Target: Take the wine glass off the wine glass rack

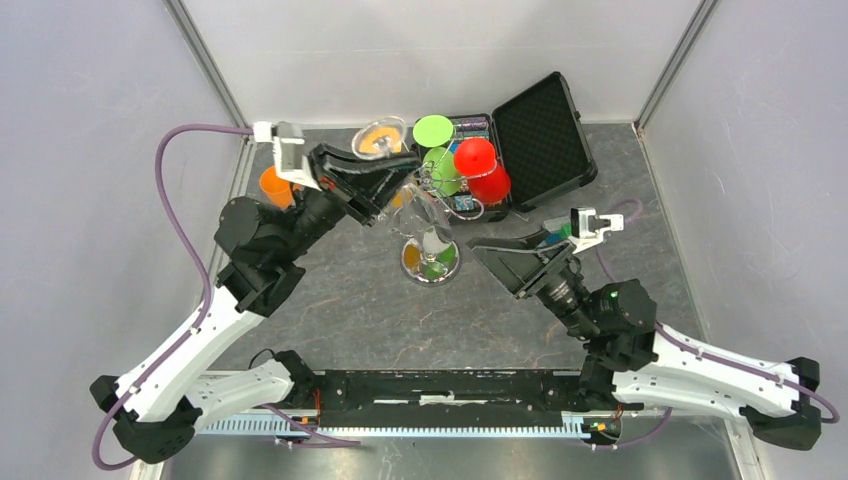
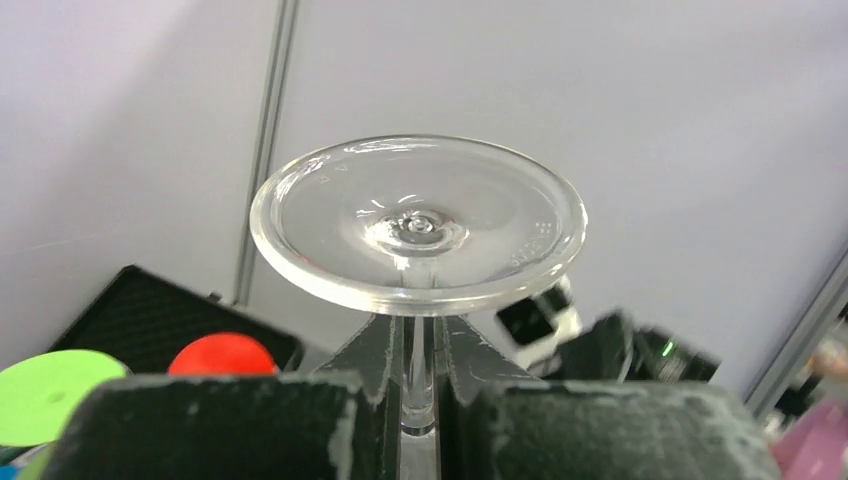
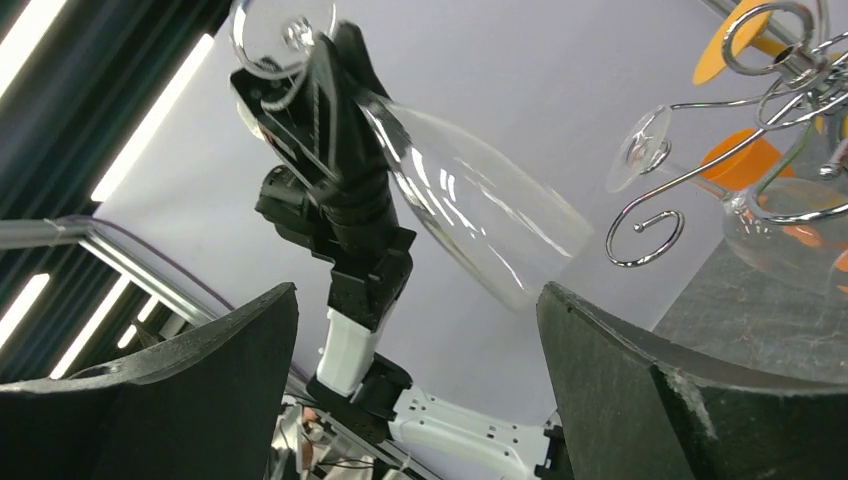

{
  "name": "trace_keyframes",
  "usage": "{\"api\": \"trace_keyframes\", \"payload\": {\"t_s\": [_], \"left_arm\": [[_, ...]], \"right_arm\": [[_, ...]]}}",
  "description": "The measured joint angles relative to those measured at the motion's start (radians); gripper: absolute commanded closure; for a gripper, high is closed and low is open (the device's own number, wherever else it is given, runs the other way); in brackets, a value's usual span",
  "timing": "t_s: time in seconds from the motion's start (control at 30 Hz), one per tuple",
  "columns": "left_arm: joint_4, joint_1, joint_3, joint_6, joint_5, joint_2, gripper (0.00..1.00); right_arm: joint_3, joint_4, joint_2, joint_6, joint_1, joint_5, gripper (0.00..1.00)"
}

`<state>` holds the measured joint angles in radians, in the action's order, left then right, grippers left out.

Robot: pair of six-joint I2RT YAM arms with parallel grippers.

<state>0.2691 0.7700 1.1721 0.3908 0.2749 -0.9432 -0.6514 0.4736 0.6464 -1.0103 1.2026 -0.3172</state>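
My left gripper [image 1: 392, 176] [image 2: 420, 338] is shut on the stem of a clear wine glass [image 1: 380, 138] [image 2: 418, 225] [image 3: 470, 210]. The glass's round foot stands above the fingers and its bowl slants down and away. In the right wrist view the glass hangs left of the wine glass rack [image 1: 432, 245] [image 3: 795, 64], apart from its curled chrome arms. My right gripper [image 1: 488, 254] [image 3: 417, 300] stands wide open and holds nothing, to the right of the rack's mirrored base and facing the left arm.
Other glasses hang on the rack, with green [image 1: 433, 130] and red [image 1: 475, 155] discs. An open black case [image 1: 540, 125] lies at the back right. An orange object [image 1: 272, 185] sits behind the left arm. Enclosure walls stand on three sides.
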Motion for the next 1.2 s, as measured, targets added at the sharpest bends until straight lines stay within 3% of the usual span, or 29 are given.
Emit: {"api": "trace_keyframes", "payload": {"t_s": [0.23, 0.47, 0.73, 0.97, 1.2], "left_arm": [[0.178, 0.0, -0.021, 0.285, -0.15, 0.002, 0.98], [0.249, 0.0, -0.066, 0.459, -0.225, 0.016, 0.98], [0.273, 0.0, -0.088, 0.529, -0.274, 0.044, 0.98], [0.291, 0.0, -0.094, 0.532, -0.273, 0.059, 0.98], [0.377, 0.0, -0.091, 0.529, -0.172, 0.028, 0.98]], "right_arm": [[0.011, 0.162, 0.136, 0.071, 0.0, 0.106, 0.09], [0.012, 0.367, 0.195, 0.138, 0.0, 0.171, 0.26], [0.024, 0.562, 0.206, 0.182, 0.002, 0.209, 0.28], [0.021, 0.581, 0.229, 0.187, 0.002, 0.208, 0.33], [-0.06, 0.573, 0.304, 0.143, 0.002, 0.235, 0.44]]}}
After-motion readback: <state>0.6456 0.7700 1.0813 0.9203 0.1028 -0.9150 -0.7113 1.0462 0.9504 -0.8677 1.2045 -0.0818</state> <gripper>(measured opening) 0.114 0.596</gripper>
